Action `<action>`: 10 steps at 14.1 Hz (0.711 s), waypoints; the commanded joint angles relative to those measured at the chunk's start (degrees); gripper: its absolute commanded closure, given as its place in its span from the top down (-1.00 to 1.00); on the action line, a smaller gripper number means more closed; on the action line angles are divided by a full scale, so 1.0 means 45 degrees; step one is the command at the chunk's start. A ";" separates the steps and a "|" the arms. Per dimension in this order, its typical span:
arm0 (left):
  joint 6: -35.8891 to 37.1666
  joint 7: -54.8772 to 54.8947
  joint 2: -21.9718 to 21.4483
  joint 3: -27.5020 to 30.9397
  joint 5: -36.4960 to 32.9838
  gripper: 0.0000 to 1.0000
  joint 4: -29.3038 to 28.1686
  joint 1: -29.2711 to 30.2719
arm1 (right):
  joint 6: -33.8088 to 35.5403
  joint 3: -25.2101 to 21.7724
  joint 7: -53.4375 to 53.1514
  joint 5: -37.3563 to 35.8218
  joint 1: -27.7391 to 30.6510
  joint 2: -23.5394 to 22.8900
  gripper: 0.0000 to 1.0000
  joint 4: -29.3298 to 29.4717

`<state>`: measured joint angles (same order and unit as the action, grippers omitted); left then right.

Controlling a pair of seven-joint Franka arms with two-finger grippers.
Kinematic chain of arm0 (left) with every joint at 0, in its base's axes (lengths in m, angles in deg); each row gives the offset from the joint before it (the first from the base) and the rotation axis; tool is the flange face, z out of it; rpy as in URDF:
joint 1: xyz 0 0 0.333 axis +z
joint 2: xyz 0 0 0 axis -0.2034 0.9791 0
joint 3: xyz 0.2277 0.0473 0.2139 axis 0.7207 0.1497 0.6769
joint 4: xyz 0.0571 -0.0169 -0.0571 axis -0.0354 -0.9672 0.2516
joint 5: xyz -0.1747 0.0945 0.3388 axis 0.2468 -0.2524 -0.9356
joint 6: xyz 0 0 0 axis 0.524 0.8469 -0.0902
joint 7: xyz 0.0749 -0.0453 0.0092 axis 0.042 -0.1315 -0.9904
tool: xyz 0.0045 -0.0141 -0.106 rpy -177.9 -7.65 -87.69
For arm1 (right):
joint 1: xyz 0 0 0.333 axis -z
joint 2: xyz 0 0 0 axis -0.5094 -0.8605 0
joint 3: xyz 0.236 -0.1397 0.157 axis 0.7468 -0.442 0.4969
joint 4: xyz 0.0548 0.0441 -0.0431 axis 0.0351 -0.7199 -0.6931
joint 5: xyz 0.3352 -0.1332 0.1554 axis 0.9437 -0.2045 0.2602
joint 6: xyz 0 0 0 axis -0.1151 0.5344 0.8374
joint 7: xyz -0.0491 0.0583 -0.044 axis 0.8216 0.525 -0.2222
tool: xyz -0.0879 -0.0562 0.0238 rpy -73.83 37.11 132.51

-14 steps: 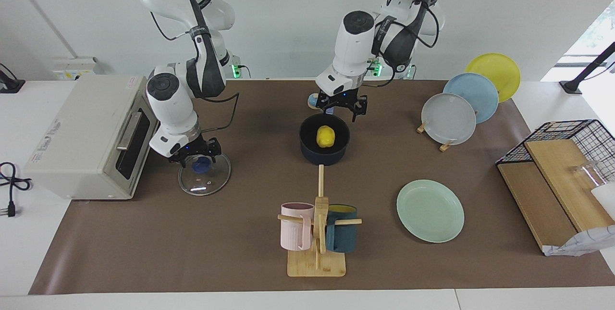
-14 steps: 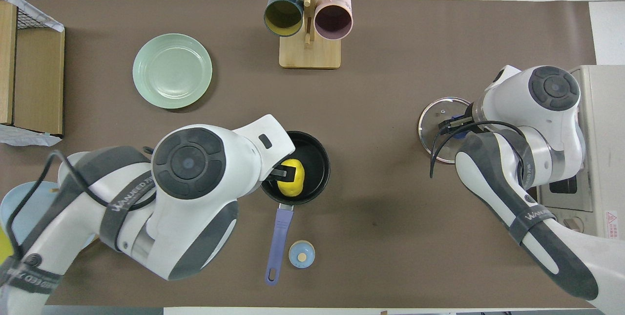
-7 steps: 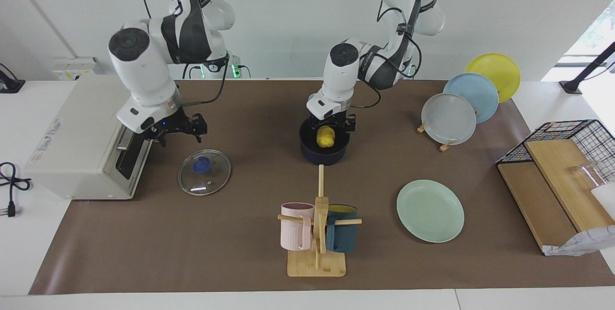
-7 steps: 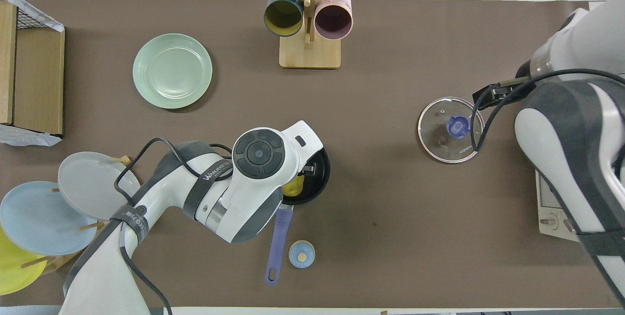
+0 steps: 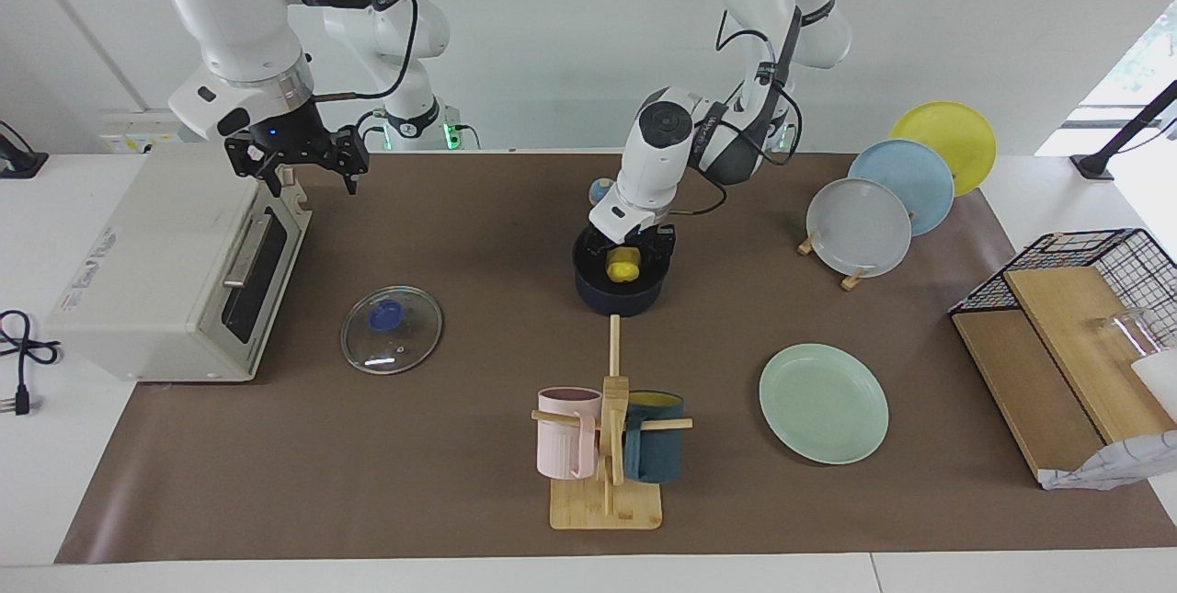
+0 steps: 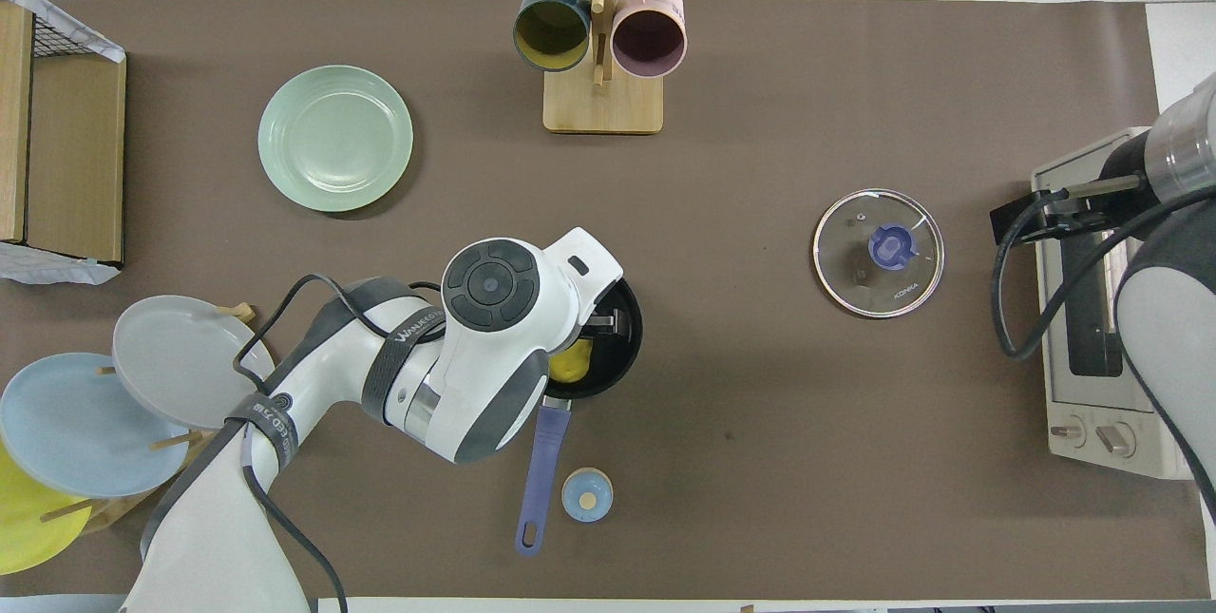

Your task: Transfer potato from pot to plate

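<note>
Brown table mat, middle: left gripper [image 5: 632,252] wide, down in pot [image 5: 619,291] around potato [image 5: 622,266]. Close centred, lift straight, carry to plate [image 5: 823,402]. Right gripper [image 5: 296,157] wide, waiting above toaster oven [image 5: 165,262].

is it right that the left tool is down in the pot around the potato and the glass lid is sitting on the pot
Not quite: the glass lid is not on the pot. It lies flat on the table mat beside the toaster oven, toward the right arm's end, as the facing view shows. The rest stands: the left tool is down in the open pot around the potato.
</note>
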<state>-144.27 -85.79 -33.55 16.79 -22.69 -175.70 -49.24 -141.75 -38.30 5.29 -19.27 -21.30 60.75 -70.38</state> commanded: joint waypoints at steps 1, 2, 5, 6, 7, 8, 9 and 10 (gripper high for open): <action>-0.0509 -0.0233 0.0183 0.0123 0.0263 1.00 -0.0190 -0.0221 | -0.0203 -0.2405 -0.0388 0.0389 -0.2066 0.0036 1.00 -0.0237; -0.0528 -0.0233 0.0242 0.0123 0.0263 1.00 -0.0190 -0.0221 | -0.0204 -0.2546 -0.0388 0.0429 -0.2206 0.0016 1.00 -0.0237; -0.0470 -0.0194 0.0301 0.0143 0.0263 1.00 -0.0170 -0.0221 | 0.0089 -0.2586 -0.0427 0.0410 -0.2266 0.0444 1.00 -0.0606; -0.0412 -0.0175 0.0301 0.0143 0.0263 1.00 -0.0112 -0.0221 | 0.0051 -0.2586 -0.0446 0.0410 -0.2382 0.0484 1.00 -0.0646; -0.0295 -0.0117 0.0301 0.0143 0.0263 1.00 -0.0054 -0.0163 | -0.0104 -0.2606 -0.0389 0.0274 -0.2403 0.0504 1.00 -0.0647; -0.0255 -0.0116 0.0301 0.0162 0.0263 1.00 -0.0053 -0.0182 | -0.0203 -0.2509 -0.0388 0.0080 -0.2325 0.0466 1.00 -0.0589; -0.0255 -0.0155 0.0262 0.0182 0.0263 1.00 -0.0053 -0.0201 | -0.0049 -0.2644 -0.0349 0.0136 -0.2305 0.0330 1.00 -0.0375; -0.0255 -0.0174 0.0223 0.0201 0.0243 1.00 -0.0053 -0.0143 | 0.0011 -0.2684 -0.0349 0.0271 -0.2170 0.0309 1.00 -0.0489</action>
<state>-145.08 -86.24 -32.20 16.67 -22.51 -175.65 -49.35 -141.53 -49.68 4.27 -18.34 -31.50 61.36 -71.13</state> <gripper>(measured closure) 0.000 0.000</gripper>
